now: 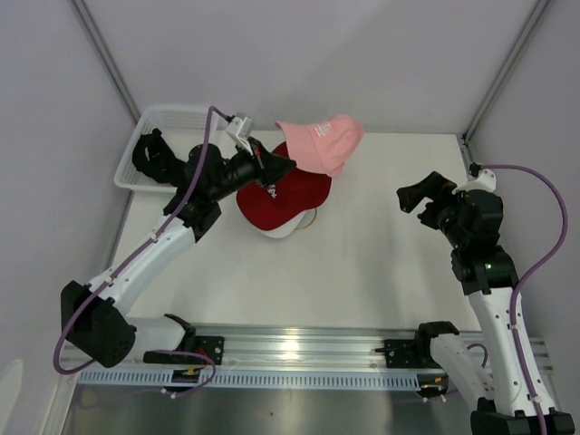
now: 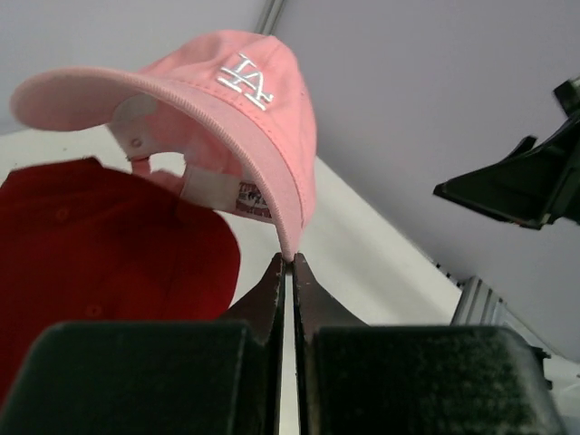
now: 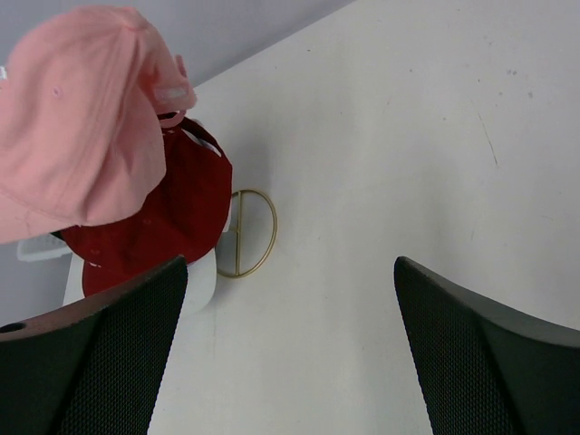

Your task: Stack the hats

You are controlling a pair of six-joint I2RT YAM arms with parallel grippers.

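Placing step: your left fingers (image 2: 268,299), clenched on the edge of the pink cap (image 1: 322,140), hold it over the red cap (image 1: 288,192); your right fingers (image 3: 471,353) stand spread, empty. Next, lower it squarely on.

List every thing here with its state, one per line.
pink LA cap: held aloft over the red cap
left claw: shut on the pink LA cap's edge
red cap: lying atop the white cap
white cap: under the red cap, mostly hidden
right claw: open, empty
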